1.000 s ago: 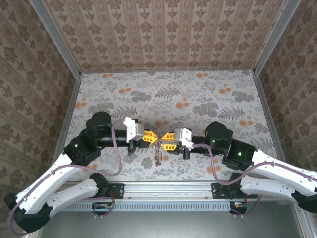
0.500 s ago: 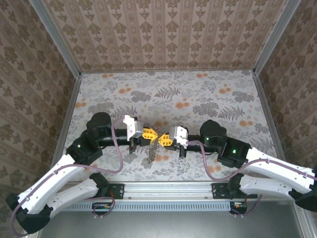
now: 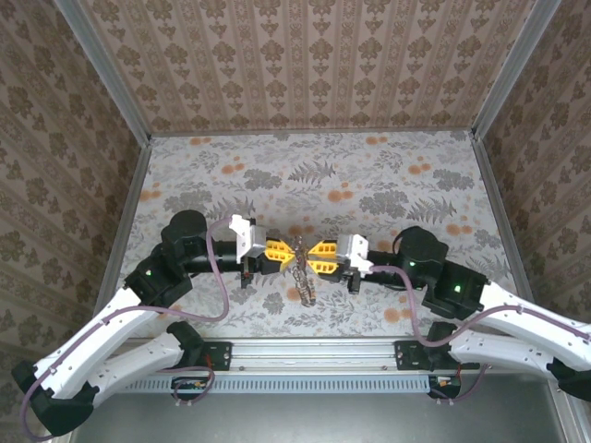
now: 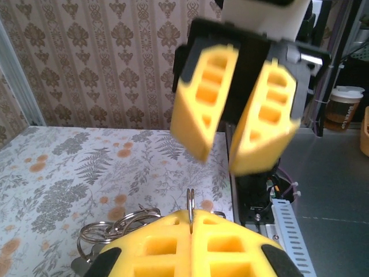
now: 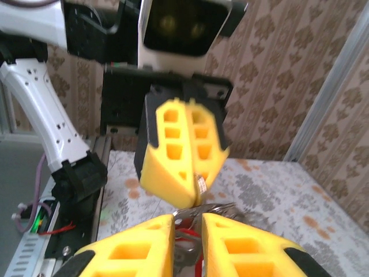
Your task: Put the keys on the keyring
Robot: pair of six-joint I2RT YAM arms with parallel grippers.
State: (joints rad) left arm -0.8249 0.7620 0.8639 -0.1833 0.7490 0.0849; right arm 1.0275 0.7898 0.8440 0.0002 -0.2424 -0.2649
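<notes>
Over the near tabletop, the left gripper clamps the keyring, keys dangling below it, while the right gripper, jaws slightly parted, faces it tip to tip, just short.

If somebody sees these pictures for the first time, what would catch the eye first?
The bright yellow fingers of the left gripper and the right gripper, meeting tip to tip above the near half of the flowered table. Next, the bunch of keys dangling below them. In the left wrist view, the left gripper is shut on a thin wire of the keyring, while the right fingers stand slightly apart.
</notes>
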